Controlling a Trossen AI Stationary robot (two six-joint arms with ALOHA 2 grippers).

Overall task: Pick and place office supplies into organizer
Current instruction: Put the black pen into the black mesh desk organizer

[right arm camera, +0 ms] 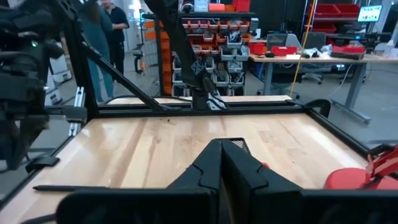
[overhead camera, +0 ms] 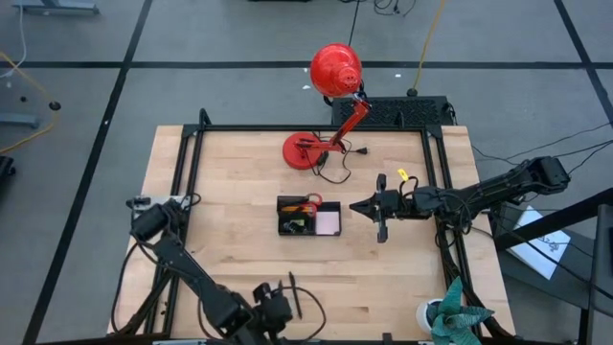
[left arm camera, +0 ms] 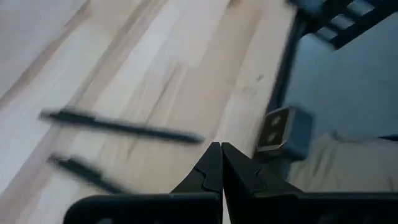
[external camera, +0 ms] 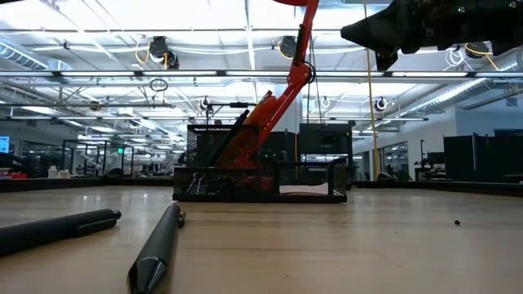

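Note:
The black organizer (overhead camera: 308, 216) stands mid-table, holding red-handled scissors (overhead camera: 311, 199), orange pencils, a black pen and a pink sticky-note pad (overhead camera: 329, 222). In the low view the organizer (external camera: 261, 175) shows its tall section on one side and its low section with the pad on the other. Two black pens (external camera: 57, 229) (external camera: 159, 249) lie flat on the table near its near edge; both pens (left arm camera: 124, 127) (left arm camera: 81, 171) lie ahead of my shut left gripper (left arm camera: 221, 158). My right gripper (overhead camera: 356, 205), shut and empty, hovers just right of the organizer (right arm camera: 239, 144).
A red desk lamp (overhead camera: 335, 69) has its base (overhead camera: 305, 150) and cord on the table beyond the organizer. A small yellow piece (overhead camera: 403, 175) shows beside the right arm. A black frame rail (overhead camera: 192, 172) borders the table. People stand in the room beyond.

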